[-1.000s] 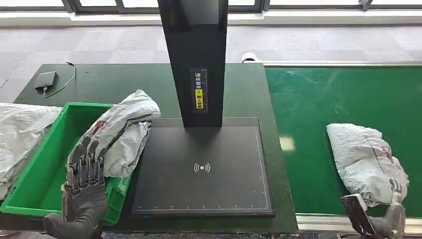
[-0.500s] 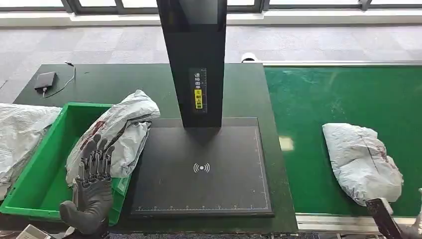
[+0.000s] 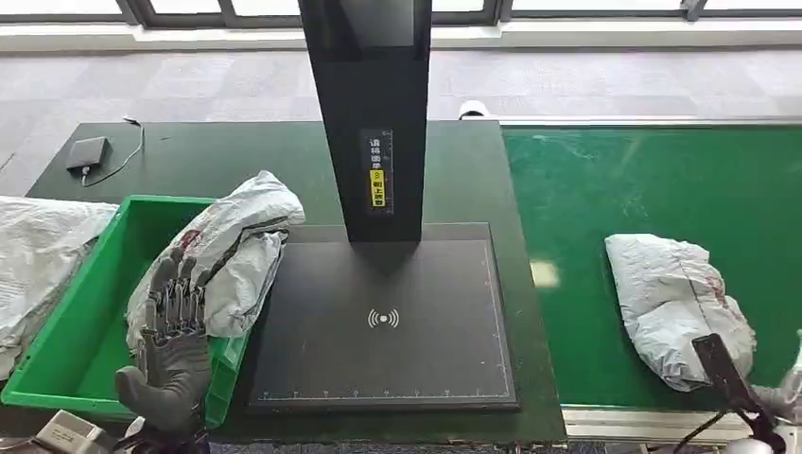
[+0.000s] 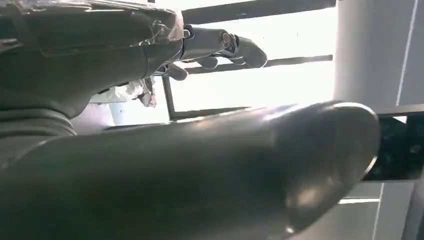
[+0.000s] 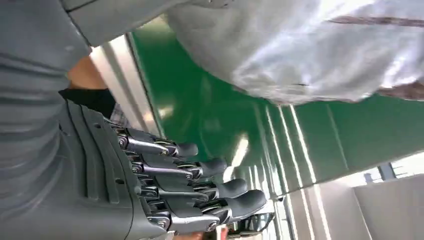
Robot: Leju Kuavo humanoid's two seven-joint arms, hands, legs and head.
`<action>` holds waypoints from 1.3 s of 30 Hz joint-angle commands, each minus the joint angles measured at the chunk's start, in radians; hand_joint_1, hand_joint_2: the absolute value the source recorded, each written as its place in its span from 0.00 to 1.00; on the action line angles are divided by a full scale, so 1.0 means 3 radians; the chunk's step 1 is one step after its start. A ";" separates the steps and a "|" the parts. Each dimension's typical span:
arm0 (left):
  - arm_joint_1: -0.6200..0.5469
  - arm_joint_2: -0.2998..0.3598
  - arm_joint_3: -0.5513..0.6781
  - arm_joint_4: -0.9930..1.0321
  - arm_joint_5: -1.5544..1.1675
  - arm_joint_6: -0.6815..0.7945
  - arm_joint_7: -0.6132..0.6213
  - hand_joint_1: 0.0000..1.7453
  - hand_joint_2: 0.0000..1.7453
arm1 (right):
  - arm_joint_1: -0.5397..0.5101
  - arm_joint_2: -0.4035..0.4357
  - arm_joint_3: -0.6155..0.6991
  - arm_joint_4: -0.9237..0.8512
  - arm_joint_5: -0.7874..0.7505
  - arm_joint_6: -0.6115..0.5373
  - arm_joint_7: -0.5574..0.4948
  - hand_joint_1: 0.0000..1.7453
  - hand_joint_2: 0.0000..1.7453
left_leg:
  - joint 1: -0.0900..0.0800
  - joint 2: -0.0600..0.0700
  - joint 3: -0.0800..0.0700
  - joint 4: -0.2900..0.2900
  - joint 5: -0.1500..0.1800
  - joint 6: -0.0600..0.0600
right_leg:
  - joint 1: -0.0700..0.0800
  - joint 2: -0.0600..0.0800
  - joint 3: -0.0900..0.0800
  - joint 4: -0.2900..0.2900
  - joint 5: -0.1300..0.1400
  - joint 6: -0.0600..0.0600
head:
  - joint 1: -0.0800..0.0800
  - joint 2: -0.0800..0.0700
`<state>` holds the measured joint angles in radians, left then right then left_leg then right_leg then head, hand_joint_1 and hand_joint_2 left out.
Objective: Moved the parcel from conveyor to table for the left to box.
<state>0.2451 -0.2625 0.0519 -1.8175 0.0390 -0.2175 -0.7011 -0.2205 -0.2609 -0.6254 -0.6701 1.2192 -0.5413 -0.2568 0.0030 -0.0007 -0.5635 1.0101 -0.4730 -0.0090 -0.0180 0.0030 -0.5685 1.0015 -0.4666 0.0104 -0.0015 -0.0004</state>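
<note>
The left hand (image 3: 175, 355) stands over the near right corner of the green bin (image 3: 71, 350), palm side toward the head camera, fingers (image 3: 175, 293) extended upward and apart, grasping nothing. Its fingertips reach the lower part of a grey parcel (image 3: 232, 251) that lies across the bin's right rim, partly over the table. In the left wrist view the thick grey thumb (image 4: 225, 170) dominates, with darker fingers (image 4: 220, 45) straight beyond it.

The right hand (image 5: 150, 185) shows in its wrist view with fingers (image 5: 210, 167) straight and spread, released, holding nothing, close beside a second grey parcel (image 3: 676, 303). This parcel rests on the green conveyor (image 3: 653, 180), near its front edge toward the right end. A dark part of the right arm (image 3: 723, 374) overlaps the parcel's near corner in the head view.

Between bin and conveyor, a black scanner plate (image 3: 383, 322) lies on the dark green table (image 3: 227, 151) with a black column (image 3: 374, 113) rising from its far edge. A small black device (image 3: 87, 151) with a cable sits at the table's far left corner. More grey bags (image 3: 38, 255) lie left of the bin.
</note>
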 commanded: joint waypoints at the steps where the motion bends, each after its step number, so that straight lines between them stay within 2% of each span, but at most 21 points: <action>1: -0.0414 -0.0018 0.0041 0.0438 -0.0069 0.0210 0.0061 0.00 0.00 | -0.1023 0.0441 0.1071 0.1060 0.0404 -0.0020 0.0481 0.00 1.00 | 0.0007 0.0030 0.0005 -0.0005 0.0005 -0.0004 | 0.0008 0.0030 -0.0003 -0.0007 0.0015 -0.0005 | 0.0001 0.0001; 3: -0.0405 -0.0041 0.0054 0.0339 -0.0079 0.0236 0.0107 0.00 0.00 | -0.1176 0.0596 0.1207 0.1130 0.0505 0.0057 0.0654 0.00 1.00 | 0.0006 0.0037 0.0003 -0.0004 0.0005 -0.0007 | 0.0008 0.0037 -0.0005 -0.0003 0.0016 -0.0006 | 0.0001 0.0001; 5: -0.0405 -0.0043 0.0062 0.0303 -0.0080 0.0241 0.0137 0.00 0.00 | -0.1213 0.0639 0.1238 0.1132 0.0530 0.0069 0.0723 0.00 1.00 | 0.0006 0.0046 0.0001 -0.0006 0.0009 -0.0008 | 0.0009 0.0044 -0.0012 -0.0002 0.0021 -0.0009 | 0.0000 0.0001; 10: -0.0404 -0.0047 0.0086 0.0282 -0.0074 0.0244 0.0147 0.00 0.00 | -0.1210 0.0633 0.1267 0.1126 0.0523 0.0106 0.0671 0.00 1.00 | 0.0004 0.0005 0.0000 -0.0002 0.0017 -0.0007 | 0.0006 0.0004 -0.0007 0.0003 0.0012 -0.0006 | 0.0000 0.0001; 13: -0.0375 -0.0078 0.0127 0.0158 -0.0081 0.0284 0.0198 0.00 0.00 | -0.1305 0.0776 0.1382 0.1157 0.0627 0.0238 0.0800 0.00 1.00 | 0.0005 0.0017 -0.0005 -0.0001 0.0016 -0.0006 | 0.0006 0.0017 -0.0013 0.0004 0.0016 -0.0007 | 0.0000 0.0001; 16: -0.0321 -0.0122 0.0145 0.0040 -0.0100 0.0325 0.0246 0.00 0.00 | -0.1389 0.0835 0.1464 0.1272 0.0721 0.0646 0.1098 0.00 1.00 | 0.0005 0.0022 -0.0008 0.0001 0.0014 -0.0007 | 0.0005 0.0023 -0.0015 0.0007 0.0015 -0.0006 | 0.0000 0.0001; 17: -0.0310 -0.0122 0.0138 0.0023 -0.0106 0.0326 0.0250 0.00 0.00 | -0.1400 0.0823 0.1470 0.1312 0.0738 0.0890 0.1225 0.00 1.00 | 0.0004 0.0027 -0.0008 -0.0001 0.0016 -0.0007 | 0.0005 0.0027 -0.0018 0.0006 0.0018 -0.0007 | 0.0001 0.0001; 18: -0.0308 -0.0121 0.0122 0.0017 -0.0116 0.0332 0.0254 0.00 0.00 | -0.1369 0.0785 0.1521 0.1329 0.0806 0.1199 0.1385 0.00 1.00 | 0.0004 0.0013 -0.0008 0.0000 0.0016 -0.0007 | 0.0004 0.0013 -0.0013 0.0006 0.0014 -0.0006 | 0.0001 0.0001; 21: -0.0312 -0.0123 0.0107 0.0022 -0.0125 0.0346 0.0255 0.00 0.00 | -0.1317 0.0743 0.1508 0.1332 0.0791 0.1217 0.1360 0.00 1.00 | 0.0005 0.0002 -0.0005 -0.0005 0.0020 -0.0007 | 0.0006 0.0004 -0.0009 -0.0002 0.0015 -0.0007 | 0.0000 0.0001; 23: -0.0302 -0.0088 0.0050 0.0033 -0.0135 0.0347 0.0249 0.00 0.00 | -0.1243 0.0651 0.1578 0.1376 0.0858 0.1672 0.1512 0.00 1.00 | 0.0005 -0.0005 -0.0005 -0.0006 0.0022 -0.0005 | 0.0005 -0.0006 -0.0005 -0.0003 0.0014 -0.0006 | 0.0000 0.0000; 28: -0.0204 0.0017 -0.0065 0.0138 -0.0132 0.0331 0.0149 0.00 0.00 | -0.1031 0.0391 0.1600 0.1435 0.0869 0.2105 0.1299 0.01 1.00 | 0.0004 -0.0017 0.0005 -0.0006 0.0020 -0.0004 | 0.0005 -0.0016 0.0008 -0.0008 0.0009 -0.0004 | 0.0000 0.0001; 29: -0.0191 0.0028 -0.0070 0.0164 -0.0127 0.0307 0.0126 0.00 0.00 | -0.0992 0.0330 0.1599 0.1441 0.0852 0.2184 0.1192 0.33 1.00 | 0.0004 -0.0025 0.0006 -0.0011 0.0023 -0.0003 | 0.0005 -0.0024 0.0013 -0.0014 0.0011 -0.0004 | 0.0000 0.0001; 30: -0.0204 0.0027 -0.0060 0.0193 -0.0128 0.0277 0.0114 0.00 0.00 | -0.0955 0.0278 0.1614 0.1441 0.0850 0.2268 0.1113 1.00 1.00 | 0.0005 -0.0022 0.0009 -0.0008 0.0020 -0.0003 | 0.0006 -0.0021 0.0014 -0.0012 0.0009 -0.0003 | 0.0000 0.0001; 34: -0.0233 0.0069 -0.0048 0.0299 -0.0138 0.0136 0.0094 0.00 0.00 | -0.0807 0.0122 0.1581 0.1433 0.0769 0.2312 0.0906 1.00 1.00 | 0.0009 -0.0031 0.0020 -0.0009 0.0020 0.0001 | 0.0011 -0.0029 0.0031 -0.0029 0.0010 0.0001 | 0.0000 0.0001; 37: -0.0258 0.0045 -0.0015 0.0334 -0.0141 0.0040 0.0079 0.00 0.00 | -0.0734 0.0036 0.1521 0.1383 0.0677 0.2177 0.0836 1.00 1.00 | 0.0012 -0.0039 0.0025 -0.0014 0.0022 0.0012 | 0.0012 -0.0039 0.0043 -0.0044 0.0012 0.0007 | 0.0000 0.0000; 39: -0.0227 0.0014 0.0028 0.0266 -0.0152 -0.0010 0.0082 0.00 0.00 | -0.0815 0.0032 0.1501 0.1353 0.0615 0.2050 0.0805 1.00 1.00 | 0.0011 -0.0034 0.0031 -0.0013 0.0020 0.0014 | 0.0012 -0.0035 0.0051 -0.0046 0.0013 0.0009 | 0.0000 0.0001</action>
<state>0.1857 -0.2827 0.0507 -1.7960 0.0042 -0.1835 -0.6745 -0.5469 -0.1908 -0.1839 -0.3296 1.4423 0.1141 0.0095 0.0059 -0.0032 -0.5505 1.0103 -0.4717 -0.0049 -0.0153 0.0007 -0.5524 0.9922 -0.4650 0.0137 -0.0015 0.0000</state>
